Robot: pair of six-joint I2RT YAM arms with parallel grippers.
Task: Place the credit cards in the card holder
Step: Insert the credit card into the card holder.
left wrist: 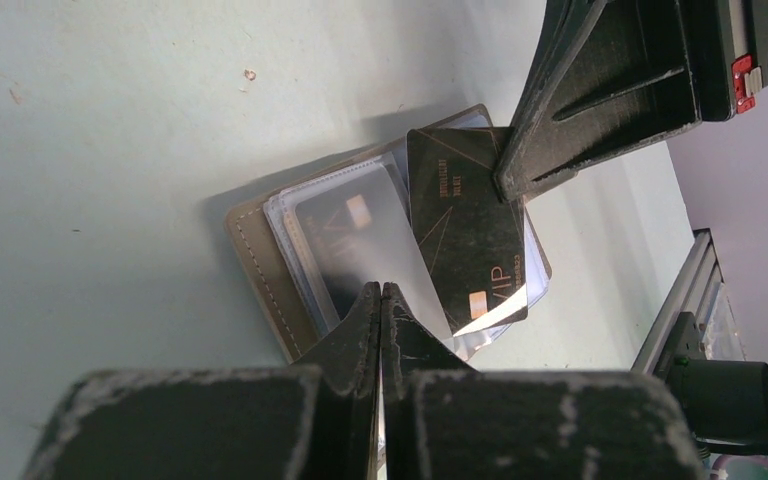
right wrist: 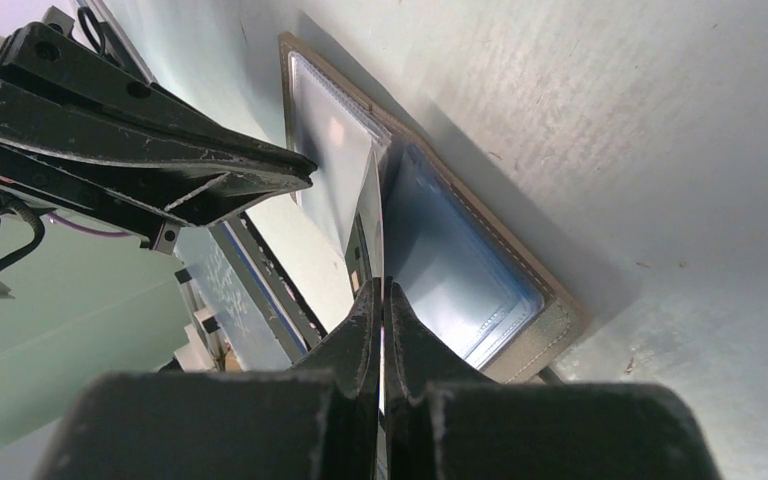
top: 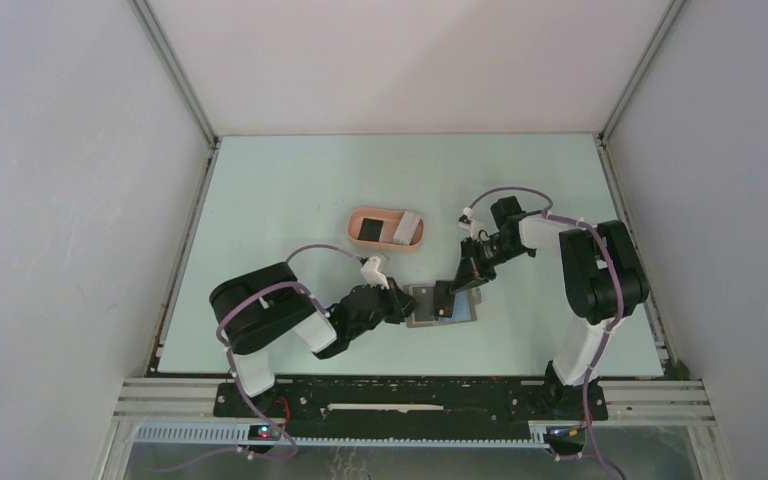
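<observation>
- Right gripper (right wrist: 380, 300): jaws closed on the black VIP card (left wrist: 465, 235), near one end. The card is tilted, its other end down among the clear sleeves of the open tan wallet (left wrist: 260, 265).
- Left gripper (left wrist: 381, 300): jaws closed together, tips at the wallet's near sleeve. We cannot tell whether they pinch the plastic or only press on it.
- Card holder (top: 390, 247): farther up the table, well apart from the wallet. It holds a black card (top: 368, 229) and a whitish card (top: 407, 228).
- Risk: the grip takes only a narrow edge, so we judge the card may pivot or slip if a sleeve drags on it.
- Risk: if the left tips lose the wallet, it may lift along with the card.
- Views: only the top camera shows the holder and the path to it.
- Views: the left wrist shows the card's face and the grip point.
- Views: the right wrist shows the card edge-on, plus a blue card (right wrist: 455, 275) in a sleeve.
</observation>
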